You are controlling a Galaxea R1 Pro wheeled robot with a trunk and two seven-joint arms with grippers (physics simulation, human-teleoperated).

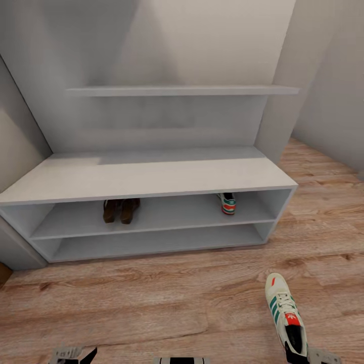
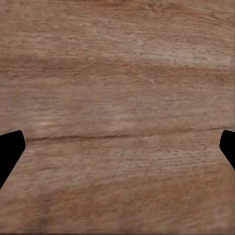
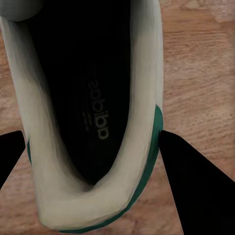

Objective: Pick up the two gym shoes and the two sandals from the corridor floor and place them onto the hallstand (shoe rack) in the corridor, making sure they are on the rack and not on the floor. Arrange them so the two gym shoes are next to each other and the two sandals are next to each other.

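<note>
One gym shoe (image 1: 228, 202) stands in the right part of the hallstand's (image 1: 151, 177) upper shelf slot, heel outward. The two sandals (image 1: 121, 210) sit side by side in the same slot, left of centre. The other gym shoe (image 1: 283, 312) is over the corridor floor (image 1: 151, 303) at the lower right, toe toward the rack. My right gripper (image 1: 302, 355) is at its heel. In the right wrist view the right gripper's (image 3: 93, 142) fingers (image 3: 196, 186) press on both sides of that gym shoe's (image 3: 142, 98) heel. Whether it is lifted is unclear. My left gripper (image 2: 117, 147) hangs open over bare planks.
The rack has a wide bench top, a lower shelf slot (image 1: 151, 242) and a wall shelf (image 1: 177, 90) above. Grey walls close in on the left and right. Wood floor runs on past the rack's right end (image 1: 323, 202).
</note>
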